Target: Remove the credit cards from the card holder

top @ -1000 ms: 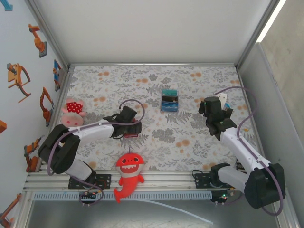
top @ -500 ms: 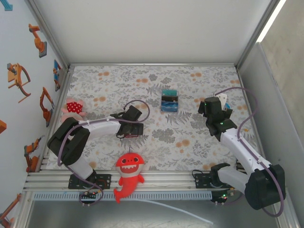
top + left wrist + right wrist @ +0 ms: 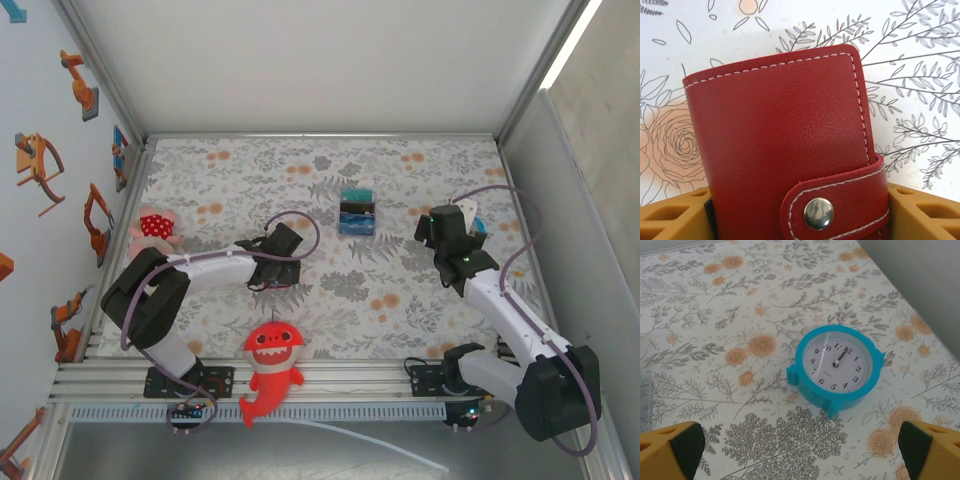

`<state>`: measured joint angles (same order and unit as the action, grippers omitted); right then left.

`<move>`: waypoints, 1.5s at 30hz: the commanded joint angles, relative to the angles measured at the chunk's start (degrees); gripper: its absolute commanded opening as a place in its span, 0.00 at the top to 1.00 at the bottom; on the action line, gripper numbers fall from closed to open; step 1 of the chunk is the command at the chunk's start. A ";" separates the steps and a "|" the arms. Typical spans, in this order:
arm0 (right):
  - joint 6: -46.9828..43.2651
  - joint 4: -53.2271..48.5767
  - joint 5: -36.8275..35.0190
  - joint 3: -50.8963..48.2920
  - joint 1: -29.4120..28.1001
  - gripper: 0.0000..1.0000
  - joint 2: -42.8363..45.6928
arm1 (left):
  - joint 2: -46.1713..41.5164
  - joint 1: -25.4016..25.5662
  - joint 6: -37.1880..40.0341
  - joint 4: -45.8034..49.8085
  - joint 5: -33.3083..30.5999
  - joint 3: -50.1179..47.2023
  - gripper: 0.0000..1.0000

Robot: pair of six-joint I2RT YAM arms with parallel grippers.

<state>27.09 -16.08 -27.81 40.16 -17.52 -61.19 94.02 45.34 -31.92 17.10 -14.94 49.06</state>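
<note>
Reaching slightly farther right than a second ago, our left gripper (image 3: 799,216) is closing on the card holder (image 3: 782,135) on the table (image 3: 920,75), snap (image 3: 819,213) fastened, so we've freed no cards; right gripper (image 3: 800,447) gapes empty.

- We see a teal alarm clock (image 3: 836,367) lying face up on the floral worktop (image 3: 715,315).
- The right gripper (image 3: 801,447) has its jaws wide apart, a yellow tip in each bottom corner.
- A grey wall (image 3: 920,275) borders the worktop at upper right.

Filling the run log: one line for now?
left gripper: closing on card holder | card holder: closed, snapped | right gripper: open, by clock
</note>
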 commanded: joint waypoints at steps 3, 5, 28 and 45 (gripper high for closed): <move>8.35 -2.38 11.54 1.02 -0.82 0.01 -0.44 | -2.98 0.02 1.31 -5.23 2.01 -2.06 0.33; 11.07 0.05 17.28 -0.32 -1.07 0.00 -0.50 | -4.24 0.04 1.87 -7.44 2.57 -2.84 0.34; 25.00 36.51 56.07 0.30 -10.43 0.15 -20.98 | -14.37 2.28 17.96 -25.66 16.77 -7.82 0.42; 27.55 45.69 61.11 5.60 -16.23 0.21 -30.57 | -15.80 3.71 18.87 -27.70 18.05 -7.93 0.42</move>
<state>53.54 26.09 31.38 44.01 -32.32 -90.43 79.48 47.86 -14.61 -7.31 -0.10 40.95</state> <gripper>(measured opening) 0.801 0.591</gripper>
